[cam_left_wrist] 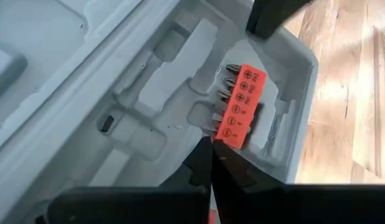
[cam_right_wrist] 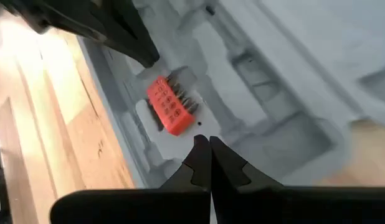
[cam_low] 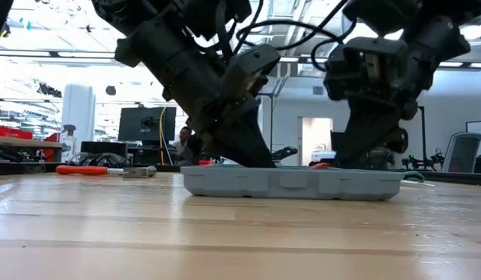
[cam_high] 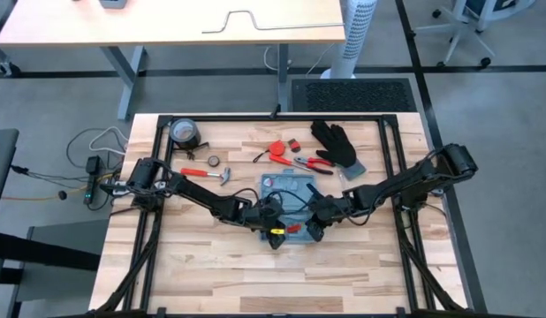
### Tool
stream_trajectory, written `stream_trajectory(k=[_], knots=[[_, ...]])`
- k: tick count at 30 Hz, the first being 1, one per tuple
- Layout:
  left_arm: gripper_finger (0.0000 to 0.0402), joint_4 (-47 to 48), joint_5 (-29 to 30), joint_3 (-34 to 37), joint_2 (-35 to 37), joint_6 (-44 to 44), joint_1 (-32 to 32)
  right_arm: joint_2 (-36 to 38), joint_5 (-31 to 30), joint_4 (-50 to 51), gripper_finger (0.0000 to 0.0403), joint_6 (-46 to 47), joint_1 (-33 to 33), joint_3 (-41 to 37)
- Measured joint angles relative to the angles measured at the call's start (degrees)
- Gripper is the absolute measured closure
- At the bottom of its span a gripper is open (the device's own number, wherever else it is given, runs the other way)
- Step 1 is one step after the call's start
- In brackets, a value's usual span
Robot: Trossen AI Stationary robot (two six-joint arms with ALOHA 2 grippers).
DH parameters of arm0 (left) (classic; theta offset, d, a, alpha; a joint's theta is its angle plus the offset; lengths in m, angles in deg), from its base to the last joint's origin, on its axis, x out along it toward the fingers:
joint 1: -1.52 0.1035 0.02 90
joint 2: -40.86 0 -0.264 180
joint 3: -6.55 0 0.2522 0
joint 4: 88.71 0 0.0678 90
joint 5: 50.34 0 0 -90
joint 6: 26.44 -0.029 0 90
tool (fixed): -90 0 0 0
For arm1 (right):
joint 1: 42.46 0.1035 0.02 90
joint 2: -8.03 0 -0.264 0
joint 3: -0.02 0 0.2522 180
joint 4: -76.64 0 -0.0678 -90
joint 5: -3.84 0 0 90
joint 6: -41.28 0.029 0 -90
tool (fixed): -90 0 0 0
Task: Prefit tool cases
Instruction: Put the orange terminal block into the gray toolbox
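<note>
The light-blue tool case [cam_high: 286,190] lies open and flat on the wooden table [cam_high: 211,265], its moulded slots [cam_left_wrist: 149,87] facing up. An orange bit holder [cam_left_wrist: 242,102] sits in a slot near the case's near edge [cam_right_wrist: 171,106]. My left gripper [cam_left_wrist: 211,142] is shut, pointing down into the case beside one end of the holder. My right gripper [cam_right_wrist: 204,140] is shut too, coming down from the other side, its tips just off the holder's other end. In the low view the case's near wall [cam_low: 291,183] hides both grippers' tips. My left gripper's shut tips stand from above, slanting, at the orange holder's end [cam_left_wrist: 228,135]; I cannot tell whether they touch it or the moulding. My right gripper's shut tips hang slanting over the grey moulding [cam_right_wrist: 217,127] beside the holder; I cannot tell whether they touch it.
Behind the case lie a red-handled hammer [cam_high: 207,174], a roll of tape [cam_high: 185,134], red pliers [cam_high: 286,152] and a black glove [cam_high: 337,146]. Black frame rails [cam_high: 158,168] run along the table's left and right sides. Bare wood lies nearer than the case.
</note>
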Motion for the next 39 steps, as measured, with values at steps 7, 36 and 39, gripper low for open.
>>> stream_trajectory(k=[7,36,39], knots=[[0.0401,9.0,2.2,0.2,5.9,-2.5,-0.5,1.5,-1.0,1.3,0.0403,-0.5,-0.7,0.1],[0.0401,-1.4,5.2,18.8,14.5,16.3,-8.4,-2.5,0.5,-3.7,0.0403,2.6,1.6,0.2],[0.0401,-1.5,5.2,18.8,14.5,16.0,-8.5,-3.6,1.6,-4.3,0.0403,3.1,1.6,0.3]])
